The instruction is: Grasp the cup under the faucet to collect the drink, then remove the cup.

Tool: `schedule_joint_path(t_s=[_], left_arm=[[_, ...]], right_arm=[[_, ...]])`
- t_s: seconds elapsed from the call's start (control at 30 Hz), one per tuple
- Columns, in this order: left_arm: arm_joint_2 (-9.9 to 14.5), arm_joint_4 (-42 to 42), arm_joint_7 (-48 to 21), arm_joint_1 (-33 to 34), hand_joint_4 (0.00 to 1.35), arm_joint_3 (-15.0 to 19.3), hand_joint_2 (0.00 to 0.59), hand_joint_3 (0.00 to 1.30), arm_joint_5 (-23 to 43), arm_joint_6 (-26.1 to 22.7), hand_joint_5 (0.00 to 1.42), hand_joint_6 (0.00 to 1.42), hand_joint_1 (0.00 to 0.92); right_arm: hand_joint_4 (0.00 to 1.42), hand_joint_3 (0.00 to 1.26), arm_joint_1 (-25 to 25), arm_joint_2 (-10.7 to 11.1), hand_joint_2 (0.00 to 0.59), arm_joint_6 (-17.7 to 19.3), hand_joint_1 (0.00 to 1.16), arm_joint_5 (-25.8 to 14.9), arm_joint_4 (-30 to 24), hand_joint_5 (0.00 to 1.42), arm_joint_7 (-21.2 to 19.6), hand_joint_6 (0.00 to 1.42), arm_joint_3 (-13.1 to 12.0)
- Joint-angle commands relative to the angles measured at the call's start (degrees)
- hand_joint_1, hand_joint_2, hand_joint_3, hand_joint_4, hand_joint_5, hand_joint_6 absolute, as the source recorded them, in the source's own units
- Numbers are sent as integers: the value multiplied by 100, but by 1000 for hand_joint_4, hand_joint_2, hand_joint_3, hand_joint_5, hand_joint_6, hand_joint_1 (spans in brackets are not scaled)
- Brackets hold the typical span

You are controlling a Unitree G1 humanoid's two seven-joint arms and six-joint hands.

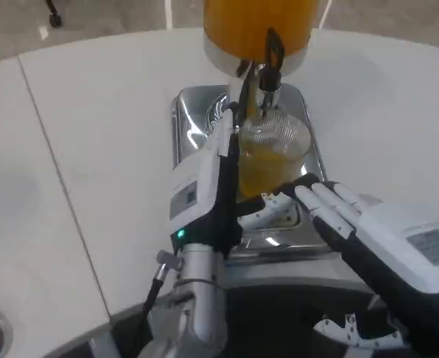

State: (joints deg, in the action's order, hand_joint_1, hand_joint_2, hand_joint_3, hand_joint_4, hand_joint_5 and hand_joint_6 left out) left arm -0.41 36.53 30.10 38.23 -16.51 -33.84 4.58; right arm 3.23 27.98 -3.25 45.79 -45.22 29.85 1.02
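Right hand [331, 212] reaches toward ribbed clear cup [273, 153] on shiny metal tray [193, 112]

The cup [273, 153] stands on the tray [193, 112], right under the faucet [268, 78]. The tank [257, 30] is behind it. The left hand [212, 175] is beside the cup's left; the right hand [331, 209] is in front.

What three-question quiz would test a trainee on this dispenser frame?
1. True or false: the cup is empty.
2. Which hand reaches up towards the faucet: A left, B right?
3. What does the cup stand on?
Key: 1 false, it holds orange drink. 2 A, the left hand; the right hand is at the cup's base. 3 The shiny metal drip tray.
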Motion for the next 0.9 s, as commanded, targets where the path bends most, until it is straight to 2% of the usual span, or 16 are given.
schedule_joint_path(t_s=[0.03, 0.23, 0.4, 0.47, 0.57, 0.7, 0.77, 0.9], left_arm=[[-188, 318, 137, 253, 0, 20, 55, 0, 144, 138, 95, 115, 367], [-259, 567, 230, 365, 0, -6, 53, 0, 236, 139, 135, 148, 381], [-325, 679, 402, 394, 0, -38, 54, 0, 232, 163, 210, 240, 399], [-369, 729, 461, 403, 0, -48, 54, 0, 241, 155, 271, 306, 413], [-460, 814, 572, 428, 48, -76, 56, 4, 241, 158, 409, 536, 444], [-616, 974, 740, 500, 169, -128, 59, 81, 223, 145, 578, 805, 491], [-715, 1088, 890, 552, 269, -154, 65, 147, 217, 131, 690, 954, 526], [-912, 1366, 1363, 664, 584, -200, 70, 373, 218, 166, 966, 1292, 558]], right_arm=[[0, 0, 71, -64, 318, -119, 801, 30, -74, 0, 156, 80, 77], [0, 0, 10, -116, 322, -250, 770, 70, -51, 0, 210, 80, 84], [0, 0, -84, -90, 315, -372, 762, -50, -59, 0, 348, 80, 38], [0, 0, -88, -65, 302, -374, 759, 52, -74, 0, 352, 82, 43], [0, 0, -103, -62, 301, -476, 757, 17, -107, 0, 434, 87, -6], [0, 0, -175, -11, 313, -605, 747, -6, -109, 0, 574, 94, -86], [0, 0, -203, -52, 320, -761, 731, 15, -149, 0, 640, 95, -129], [0, 0, -184, -25, 321, -916, 723, 173, -225, 0, 740, 95, -100]])
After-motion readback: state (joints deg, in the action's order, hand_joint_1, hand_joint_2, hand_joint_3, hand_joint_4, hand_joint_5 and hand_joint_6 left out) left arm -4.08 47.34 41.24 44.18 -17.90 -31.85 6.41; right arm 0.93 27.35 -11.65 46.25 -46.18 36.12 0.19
